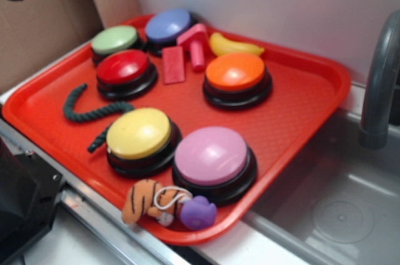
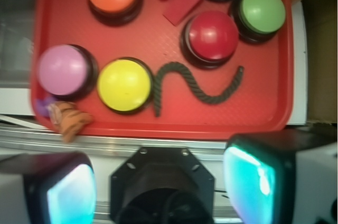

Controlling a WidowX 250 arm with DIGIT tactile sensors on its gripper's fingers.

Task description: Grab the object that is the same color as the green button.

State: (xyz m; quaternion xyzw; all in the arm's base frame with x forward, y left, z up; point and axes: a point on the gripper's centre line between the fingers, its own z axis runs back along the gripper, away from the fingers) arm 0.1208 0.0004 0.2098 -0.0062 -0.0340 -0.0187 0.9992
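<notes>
A dark green rope (image 2: 198, 84) lies in a wavy line on a red tray (image 2: 274, 113), near the tray's front edge. One end tucks beside the yellow button (image 2: 124, 85); its middle curves just below the red button (image 2: 212, 35). The pale green button (image 2: 262, 10) it matches sits farther back, past the red one. The gripper (image 2: 158, 182) hangs above the tray's front rim, fingers spread wide and empty (nothing between them). A good grab likely means lowering onto the rope's open middle curve, fingers straddling it crosswise, clear of both buttons.
</notes>
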